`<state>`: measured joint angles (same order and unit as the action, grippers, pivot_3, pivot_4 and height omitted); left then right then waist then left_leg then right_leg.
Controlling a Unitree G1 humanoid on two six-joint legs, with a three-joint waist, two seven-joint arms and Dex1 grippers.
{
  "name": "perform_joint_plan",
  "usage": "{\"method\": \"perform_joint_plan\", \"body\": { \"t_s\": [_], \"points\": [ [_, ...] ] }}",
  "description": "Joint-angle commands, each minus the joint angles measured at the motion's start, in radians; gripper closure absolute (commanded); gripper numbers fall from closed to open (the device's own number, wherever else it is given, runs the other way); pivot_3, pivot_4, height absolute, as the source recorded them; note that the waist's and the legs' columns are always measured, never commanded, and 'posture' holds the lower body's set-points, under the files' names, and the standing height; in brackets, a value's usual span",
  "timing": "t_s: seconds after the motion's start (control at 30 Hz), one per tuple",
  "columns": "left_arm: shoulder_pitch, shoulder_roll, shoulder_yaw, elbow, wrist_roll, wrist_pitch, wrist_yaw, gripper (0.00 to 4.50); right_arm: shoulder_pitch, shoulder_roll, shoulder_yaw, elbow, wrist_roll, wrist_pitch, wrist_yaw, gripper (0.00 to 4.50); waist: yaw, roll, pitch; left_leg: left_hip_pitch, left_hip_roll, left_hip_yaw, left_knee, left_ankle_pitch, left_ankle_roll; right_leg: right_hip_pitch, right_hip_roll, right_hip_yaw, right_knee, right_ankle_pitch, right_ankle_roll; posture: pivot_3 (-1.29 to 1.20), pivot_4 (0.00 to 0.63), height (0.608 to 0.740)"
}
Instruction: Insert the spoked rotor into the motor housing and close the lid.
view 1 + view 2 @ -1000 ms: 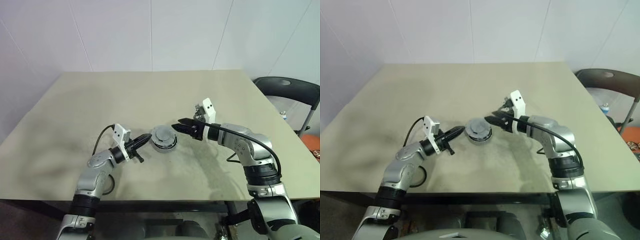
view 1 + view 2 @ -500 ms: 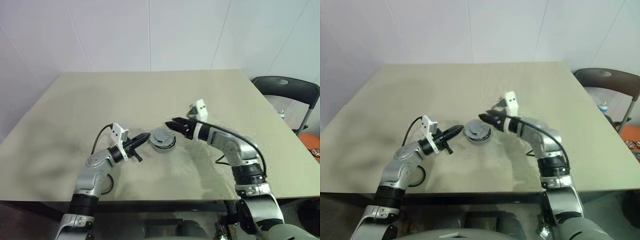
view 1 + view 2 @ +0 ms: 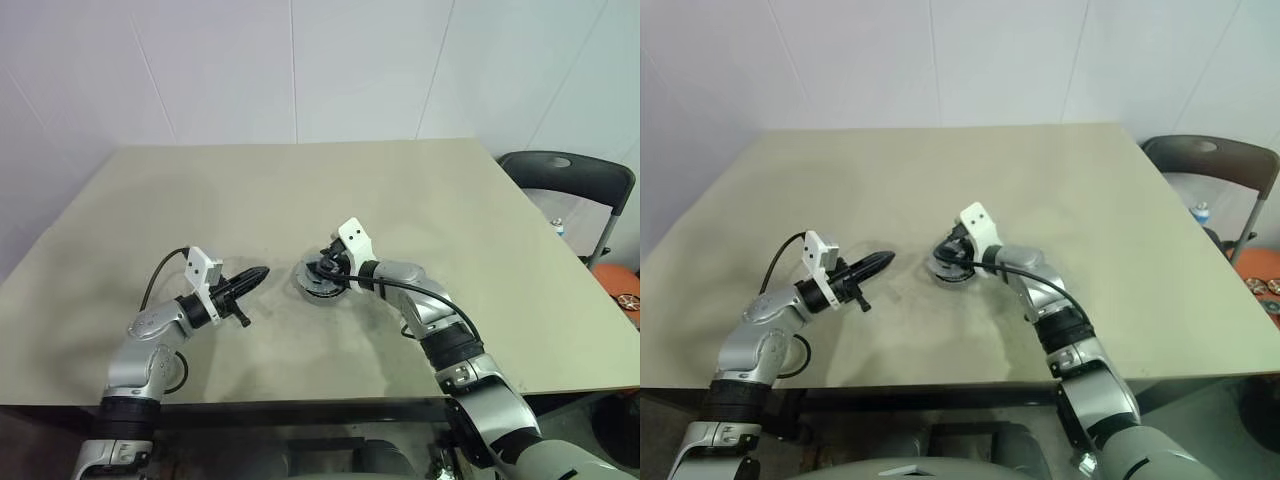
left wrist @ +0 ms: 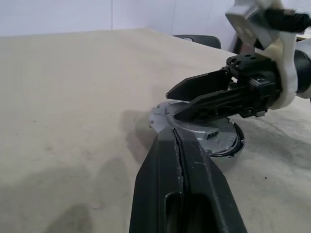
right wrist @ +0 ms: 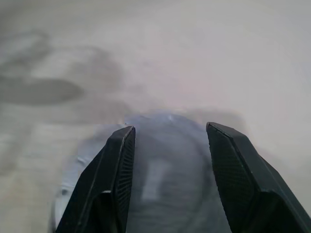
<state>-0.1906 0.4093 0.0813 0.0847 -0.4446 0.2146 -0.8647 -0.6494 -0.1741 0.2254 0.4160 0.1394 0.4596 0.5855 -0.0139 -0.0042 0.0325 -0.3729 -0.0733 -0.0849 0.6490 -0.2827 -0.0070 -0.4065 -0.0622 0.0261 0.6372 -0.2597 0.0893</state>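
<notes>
Left eye view, compared with a second ago: the right gripper (image 3: pixel 322 268) has travelled left and down, from a position raised beside the assembly to one directly over it. Its forearm, previously stretched out toward the table's right side, now reaches in diagonally, with the elbow straighter and the white wrist block almost above the part. The left gripper (image 3: pixel 256 272) has drawn back to the left; earlier its tip was next to the assembly's rim, now it stands apart from it with bare table (image 3: pixel 200 190) between.

The motor housing (image 4: pixel 228 148) sits on the table near its centre, with the lid (image 4: pixel 192 127) seated on top of it; the toothed rim of the lid projects on the side facing the left gripper. The spoked rotor cannot be made out in any view.

Right gripper: jaws parted, the two black fingers (image 5: pixel 115 174) straddling the blurred round top of the assembly in the right wrist view. Left wrist view shows the same fingers angled down over the lid, very close to its top; whether they touch it cannot be told. Nothing is gripped.

Left gripper: fingers pressed together, empty, held about level and pointing toward the assembly from the robot's left
</notes>
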Motion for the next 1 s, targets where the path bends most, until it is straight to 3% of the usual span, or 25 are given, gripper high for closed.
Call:
{"method": "perform_joint_plan", "body": {
  "t_s": [0.03, 0.27, 0.57, 0.7, 1.0],
  "points": [
    [0.000, -0.007, 0.012, -0.033, -0.006, -0.016, 0.009, 4.50, -0.027, 0.006, 0.003, 0.003, -0.004, -0.002, 0.037, 1.90, -0.002, 0.000, 0.000, 0.000, 0.000, 0.000, 0.000, 0.000, 0.000, 0.000, 0.000, 0.000, 0.000, 0.000, 0.000, 0.00, 0.000, 0.740],
    [0.009, -0.025, 0.006, -0.022, 0.002, -0.023, 0.021, 4.50, -0.026, 0.017, -0.007, -0.004, -0.002, 0.018, 0.058, 0.03, -0.003, 0.000, 0.000, 0.000, 0.000, 0.000, 0.000, 0.001, -0.001, -0.001, 0.000, 0.000, 0.003, 0.000, 0.000, 0.00, 0.000, 0.740],
    [-0.005, -0.037, 0.001, -0.006, 0.011, -0.030, 0.025, 4.50, -0.005, 0.013, 0.009, -0.004, -0.052, 0.011, 0.029, 0.03, -0.002, 0.000, 0.000, 0.001, 0.000, 0.000, 0.001, 0.001, -0.002, -0.001, 0.000, 0.000, 0.007, 0.000, 0.000, 0.00, 0.000, 0.740],
    [-0.009, -0.040, 0.001, -0.003, 0.017, -0.032, 0.023, 4.50, 0.007, 0.009, 0.010, -0.020, -0.054, 0.015, 0.037, 1.22, -0.001, 0.000, 0.000, 0.002, 0.000, 0.000, 0.002, 0.001, -0.002, -0.001, 0.000, 0.000, 0.008, 0.000, 0.000, 0.00, 0.000, 0.740],
    [-0.019, -0.042, -0.004, 0.007, 0.024, -0.032, 0.024, 4.50, 0.022, 0.007, -0.055, -0.086, 0.049, 0.062, 0.112, 1.22, -0.001, 0.000, 0.000, 0.002, 0.000, 0.000, 0.002, 0.001, -0.002, -0.001, 0.000, 0.000, 0.008, 0.000, 0.000, 0.00, 0.000, 0.740]
  ]
}}
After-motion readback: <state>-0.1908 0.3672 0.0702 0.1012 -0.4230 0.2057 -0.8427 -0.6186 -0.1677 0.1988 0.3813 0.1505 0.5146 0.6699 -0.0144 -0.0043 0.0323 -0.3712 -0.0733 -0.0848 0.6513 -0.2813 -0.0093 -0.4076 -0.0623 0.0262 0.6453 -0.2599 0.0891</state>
